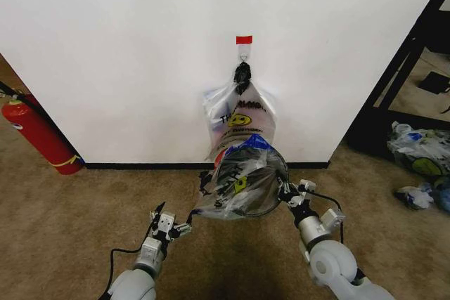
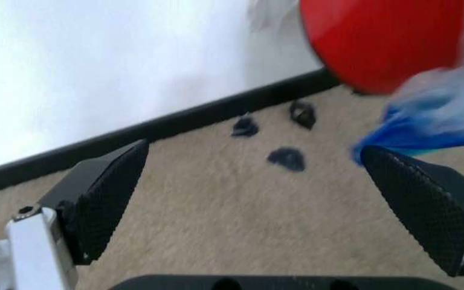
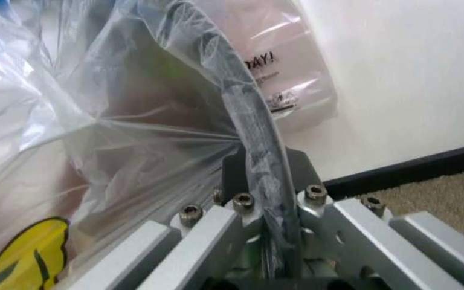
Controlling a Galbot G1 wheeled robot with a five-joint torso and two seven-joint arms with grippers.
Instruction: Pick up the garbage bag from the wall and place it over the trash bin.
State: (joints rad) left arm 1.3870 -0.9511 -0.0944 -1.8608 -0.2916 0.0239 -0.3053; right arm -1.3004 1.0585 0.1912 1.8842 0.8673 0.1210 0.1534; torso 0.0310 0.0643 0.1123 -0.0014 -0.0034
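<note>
Thin plastic of the garbage bag [image 1: 235, 191] already drapes over the trash bin [image 1: 271, 198] near the wall [image 1: 140, 54] — my right tool [image 1: 287, 193] clamps film against rim to hold it; my left tool [image 1: 184, 227] waits released beside.

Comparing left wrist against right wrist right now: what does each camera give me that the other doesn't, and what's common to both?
Left wrist alone: the left gripper open over bare carpet, a few dark scraps lying there, and the trash bin's red base.

Right wrist alone: the right gripper shut on the trash bin rim, with the garbage bag stretched across it, its yellow smiley showing, and the bunch of bags behind.

Both: the wall and its black skirting strip.
</note>
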